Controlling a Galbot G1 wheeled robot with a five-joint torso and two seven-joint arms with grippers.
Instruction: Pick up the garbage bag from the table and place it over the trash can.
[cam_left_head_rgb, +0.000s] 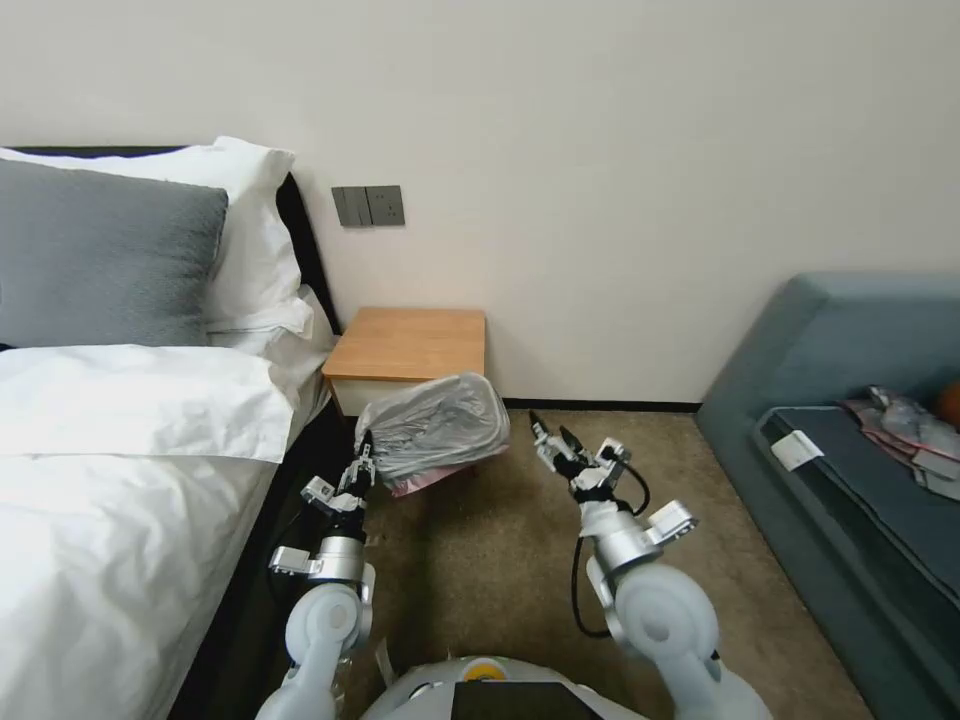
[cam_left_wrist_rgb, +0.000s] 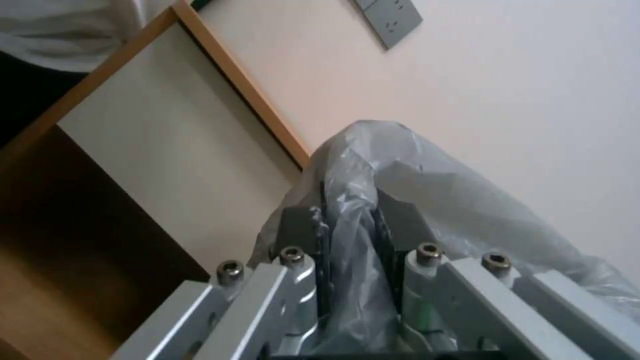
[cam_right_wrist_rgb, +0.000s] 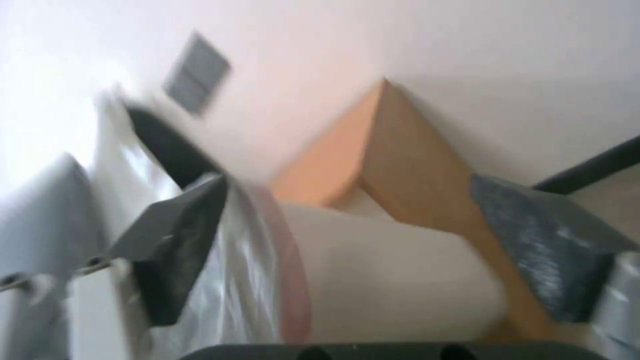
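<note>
Carpeted floor is underfoot; the garbage bag is pinched by the left gripper, while the right gripper, spread empty, is held beside it.

A bed with white sheets and a grey pillow stood left. Grey wall switches hung above. On the blue-grey sofa lay what looked like crumpled plastic.

Glossy white-grey arms carry silver wrist collars, black cables and dark-fingered end effectors with hex-socket screws.
</note>
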